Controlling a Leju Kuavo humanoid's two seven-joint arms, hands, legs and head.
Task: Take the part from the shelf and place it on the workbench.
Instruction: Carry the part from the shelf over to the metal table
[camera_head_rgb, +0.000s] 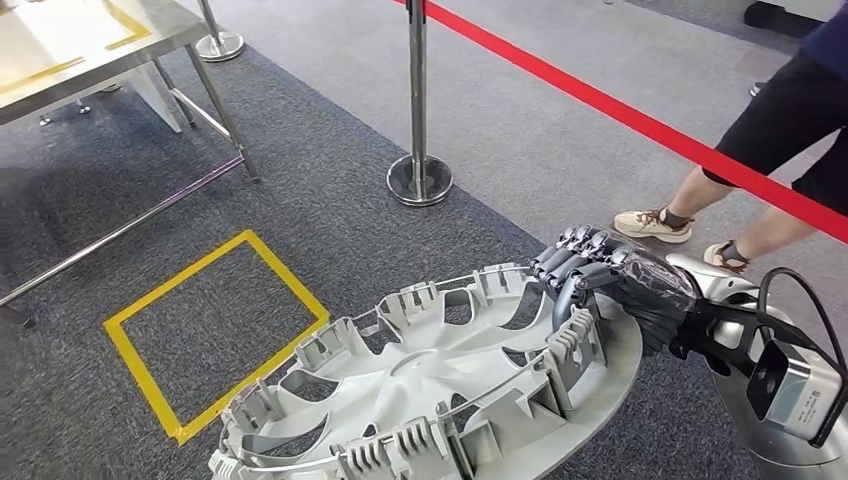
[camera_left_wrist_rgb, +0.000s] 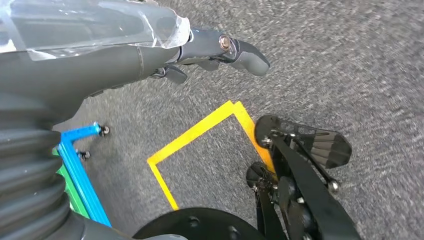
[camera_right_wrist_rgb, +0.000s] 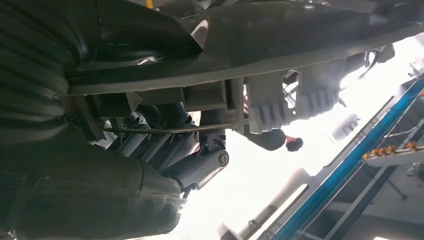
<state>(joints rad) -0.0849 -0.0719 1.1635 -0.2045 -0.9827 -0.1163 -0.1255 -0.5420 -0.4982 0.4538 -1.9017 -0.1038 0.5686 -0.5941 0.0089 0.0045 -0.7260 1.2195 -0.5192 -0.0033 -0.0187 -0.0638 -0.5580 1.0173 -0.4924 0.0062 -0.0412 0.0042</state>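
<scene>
The part is a large grey plastic wheel cover (camera_head_rgb: 430, 380), inner side up with ribbed clips around its rim, held low in front of me over the carpet. My right hand (camera_head_rgb: 600, 280) grips its far right rim, fingers curled over the edge. In the right wrist view the cover's rim (camera_right_wrist_rgb: 280, 40) sits above the right hand's fingers (camera_right_wrist_rgb: 200, 165) wrapped around it. My left hand (camera_left_wrist_rgb: 200, 55) hangs over the floor with nothing in it, thumb sticking out. The workbench (camera_head_rgb: 90, 40), a metal table with yellow tape marks, stands at the far left.
A yellow taped square (camera_head_rgb: 215, 330) marks the carpet in front of the workbench. A chrome stanchion (camera_head_rgb: 418, 180) carries a red belt (camera_head_rgb: 620, 110) across the back right. A person's legs (camera_head_rgb: 690, 215) stand beyond the belt. A blue shelf frame (camera_left_wrist_rgb: 80, 170) stands near my left side.
</scene>
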